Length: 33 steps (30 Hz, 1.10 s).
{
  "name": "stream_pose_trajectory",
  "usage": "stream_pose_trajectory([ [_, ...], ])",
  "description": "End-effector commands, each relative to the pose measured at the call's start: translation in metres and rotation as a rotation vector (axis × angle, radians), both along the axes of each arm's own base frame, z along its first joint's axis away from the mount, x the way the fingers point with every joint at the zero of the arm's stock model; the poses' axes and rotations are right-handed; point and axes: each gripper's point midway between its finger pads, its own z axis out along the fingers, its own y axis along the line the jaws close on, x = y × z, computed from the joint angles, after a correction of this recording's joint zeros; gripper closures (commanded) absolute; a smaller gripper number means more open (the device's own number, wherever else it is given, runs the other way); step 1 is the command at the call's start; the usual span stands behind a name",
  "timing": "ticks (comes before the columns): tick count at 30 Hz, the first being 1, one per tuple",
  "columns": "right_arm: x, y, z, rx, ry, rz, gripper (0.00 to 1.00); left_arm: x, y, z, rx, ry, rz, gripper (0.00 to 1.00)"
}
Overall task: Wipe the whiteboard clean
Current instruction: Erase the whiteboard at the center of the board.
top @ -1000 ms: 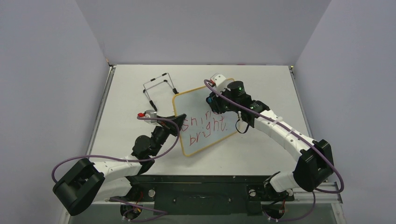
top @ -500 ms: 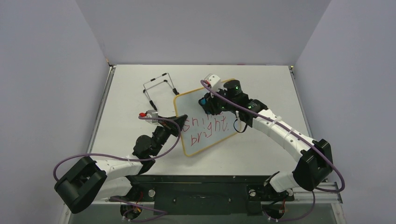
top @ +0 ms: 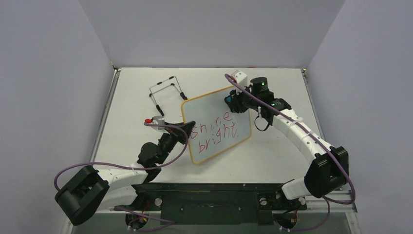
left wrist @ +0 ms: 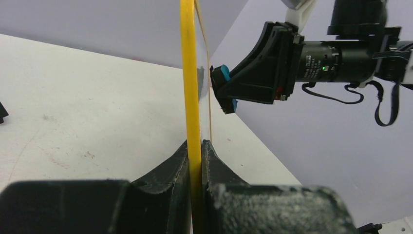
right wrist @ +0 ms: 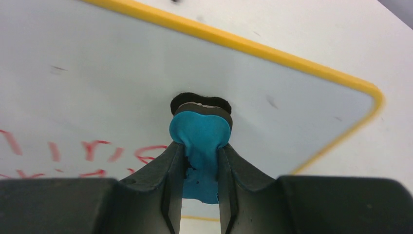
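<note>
A pale grey table (top: 136, 83) fills the middle of the top view, with plain walls on three sides. Two white and black arms reach onto it from the bottom edge: the left arm (top: 122, 173) from the lower left, the right arm (top: 297, 134) curving up from the lower right.

The whiteboard (top: 216, 122) sits at the centre of the top view, tilted a little, its right side higher than its left. It has a glossy white face and a thin yellow frame.

A thin black wire stand (top: 165, 92) sits on the table to the upper left of the whiteboard, apart from it.

The left gripper (left wrist: 195, 151) meets the whiteboard at its left edge. In the left wrist view its two black fingers are closed tight on the yellow frame, which runs straight up between them.

The right gripper (right wrist: 200, 151) is over the upper right part of the whiteboard. Its fingers are pinched on a small blue eraser (right wrist: 199, 131). The dark pad of the eraser is held at a tilt to the white face, near the upper right corner.

Red handwriting (top: 214, 132) reading "Shine bright" crosses the lower half of the whiteboard, below and to the left of the eraser.
</note>
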Motion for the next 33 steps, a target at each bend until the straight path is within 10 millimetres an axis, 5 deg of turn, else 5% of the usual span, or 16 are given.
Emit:
stream_pose_trajectory([
  [1, 0.005, -0.071, -0.014, -0.110, 0.018, -0.027, 1.00, -0.007, -0.002, -0.003, 0.079, -0.050, -0.019, 1.00],
  [4, 0.001, -0.113, -0.025, -0.134, 0.068, -0.043, 1.00, -0.007, 0.000, -0.006, 0.101, -0.055, -0.012, 1.00],
  [9, -0.011, -0.206, -0.080, -0.298, 0.252, -0.216, 1.00, -0.010, 0.002, -0.006, 0.119, -0.067, -0.013, 1.00],
  [13, -0.024, -0.260, -0.116, -0.395, 0.342, -0.335, 1.00, -0.012, 0.002, -0.004, 0.132, -0.080, -0.017, 1.00],
  [17, -0.030, -0.282, -0.134, -0.440, 0.372, -0.377, 0.99, -0.011, -0.001, -0.004, 0.146, -0.087, -0.025, 1.00],
  [27, -0.029, -0.298, -0.173, -0.489, 0.487, -0.401, 0.71, -0.013, -0.007, -0.008, 0.179, -0.093, -0.054, 1.00],
  [33, -0.030, -0.299, -0.165, -0.458, 0.488, -0.376, 0.57, -0.013, -0.009, -0.012, 0.206, -0.096, -0.066, 1.00],
])
